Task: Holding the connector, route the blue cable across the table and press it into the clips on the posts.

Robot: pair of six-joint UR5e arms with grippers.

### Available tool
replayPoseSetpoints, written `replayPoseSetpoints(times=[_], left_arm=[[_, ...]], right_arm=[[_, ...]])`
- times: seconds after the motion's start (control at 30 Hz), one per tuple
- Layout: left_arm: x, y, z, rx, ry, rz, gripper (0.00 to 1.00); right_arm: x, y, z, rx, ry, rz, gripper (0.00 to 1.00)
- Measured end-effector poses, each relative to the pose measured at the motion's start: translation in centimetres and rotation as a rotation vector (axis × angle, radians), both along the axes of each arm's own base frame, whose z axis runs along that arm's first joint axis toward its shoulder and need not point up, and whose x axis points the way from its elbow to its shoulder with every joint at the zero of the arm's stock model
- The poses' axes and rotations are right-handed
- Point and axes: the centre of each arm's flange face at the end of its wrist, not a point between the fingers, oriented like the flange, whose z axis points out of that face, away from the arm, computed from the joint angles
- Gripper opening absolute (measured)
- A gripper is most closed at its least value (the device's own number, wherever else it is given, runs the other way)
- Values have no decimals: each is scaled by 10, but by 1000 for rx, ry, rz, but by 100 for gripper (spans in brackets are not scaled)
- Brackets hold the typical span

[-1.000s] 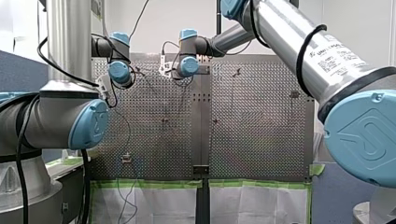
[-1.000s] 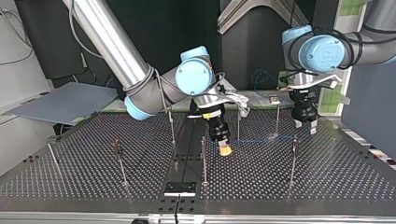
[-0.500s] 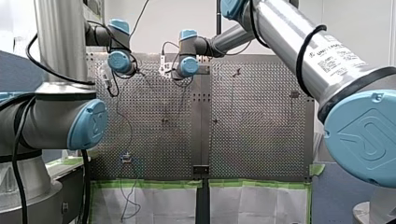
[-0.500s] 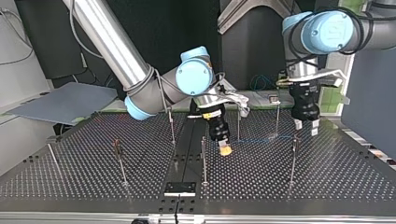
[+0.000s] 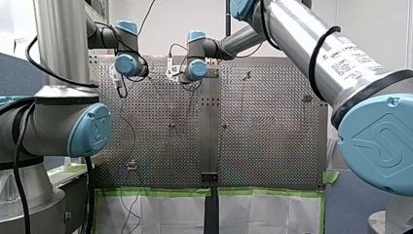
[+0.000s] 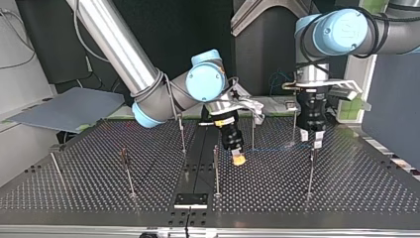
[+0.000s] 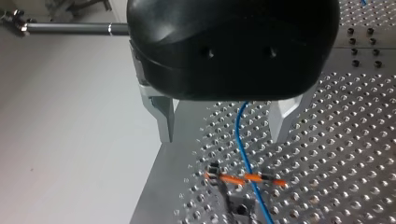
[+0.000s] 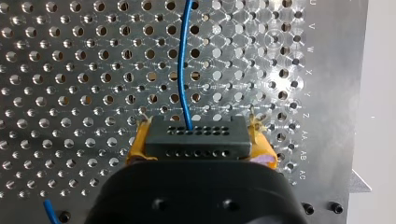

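In the right wrist view my right gripper [image 8: 198, 142] is shut on a black connector [image 8: 196, 133], its yellow pads [image 8: 137, 148] on either side. The blue cable [image 8: 183, 65] leaves the connector and runs ahead over the perforated plate. In the top view this gripper [image 6: 238, 157] hangs low near the middle posts, and the cable [image 6: 272, 148] stretches from it toward the view's right. My left gripper [image 6: 311, 138] hovers there, open. In the left wrist view its metal fingers [image 7: 164, 122] stand apart above the cable [image 7: 243, 149] and a post clip [image 7: 238, 205] with an orange band.
Several thin posts stand on the plate, among them one [image 6: 216, 168] just in front of my right gripper and one [image 6: 310, 171] below my left gripper. A black bracket [image 6: 190, 200] sits at the near edge. Loose cable [image 5: 130, 204] hangs off the table's front edge.
My left arm has risen and swung toward the top view's left, over the cable by the post. My right gripper and the connector have stayed put.
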Motion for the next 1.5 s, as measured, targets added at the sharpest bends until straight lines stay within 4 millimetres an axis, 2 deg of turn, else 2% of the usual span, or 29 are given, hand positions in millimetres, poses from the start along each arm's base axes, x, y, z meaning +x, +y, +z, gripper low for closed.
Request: replayPoseSetpoints(times=[0.37, 0.73, 1.07, 1.27, 1.5], left_arm=[[16, -11, 4, 57, -13, -32, 100], [36, -18, -7, 86, 13, -29, 100], [63, -31, -12, 112, 36, -24, 100], [74, -31, -18, 120, 48, -15, 100], [79, -28, -16, 117, 36, -17, 100]], right_arm=[[0, 0, -1, 1, 1, 2, 0], [0, -1, -1, 3, 1, 1, 0], [-2, -3, -1, 3, 2, -1, 0], [-4, -6, -1, 4, 3, -6, 0], [-5, -8, -1, 4, 3, -9, 0]])
